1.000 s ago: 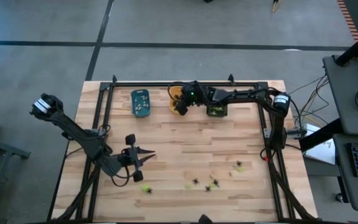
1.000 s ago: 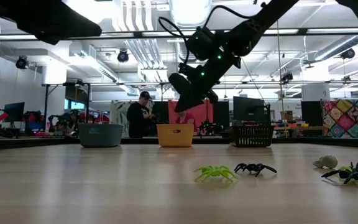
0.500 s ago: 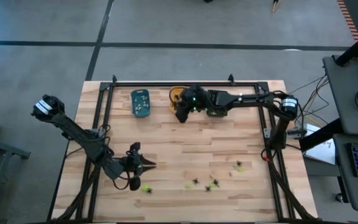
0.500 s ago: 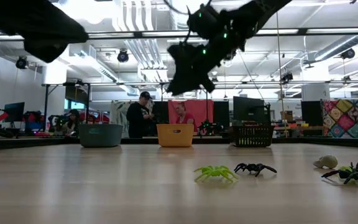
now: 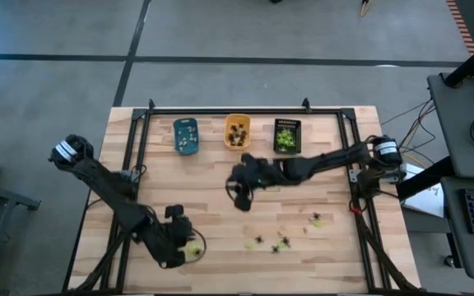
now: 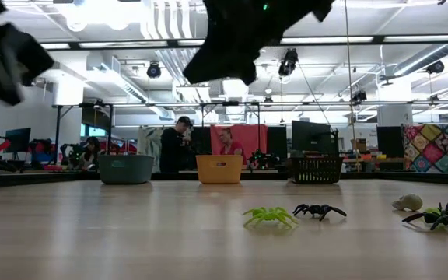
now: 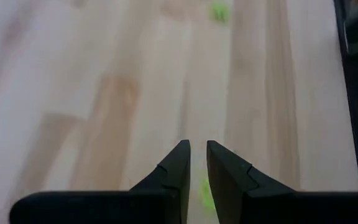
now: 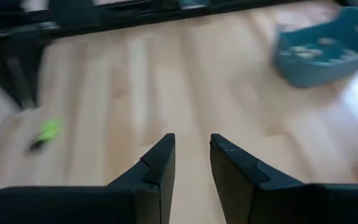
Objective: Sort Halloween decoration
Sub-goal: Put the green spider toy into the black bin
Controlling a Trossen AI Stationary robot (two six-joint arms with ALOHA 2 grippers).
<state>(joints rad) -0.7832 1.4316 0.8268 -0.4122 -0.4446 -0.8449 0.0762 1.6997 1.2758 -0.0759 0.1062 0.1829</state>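
The Halloween decoration is small pale skulls and tiny plastic spiders. Several lie on the wooden table near its front edge: a yellow-green one (image 5: 192, 249), black ones (image 5: 258, 241) and a mixed cluster (image 5: 282, 244). My left gripper (image 5: 184, 242) tips down just above the yellow-green spider (image 7: 205, 194), which lies just past its fingertips. Its fingers (image 7: 197, 152) stand a narrow gap apart, with nothing between them. My right gripper (image 5: 239, 197) hangs over the middle of the table, open and empty (image 8: 192, 146).
Three small trays stand in a row at the far edge: blue (image 5: 186, 136), orange (image 5: 237, 131) and black (image 5: 286, 136), each with small figures inside. A black frame (image 5: 245, 109) borders the table. People stand in the room beyond the table (image 6: 179, 144).
My right gripper has swung away from the orange tray at the far edge, toward the near edge, and now hangs over the table's middle. My left gripper has gone toward the near edge and tipped downward, ending over the yellow-green spider.
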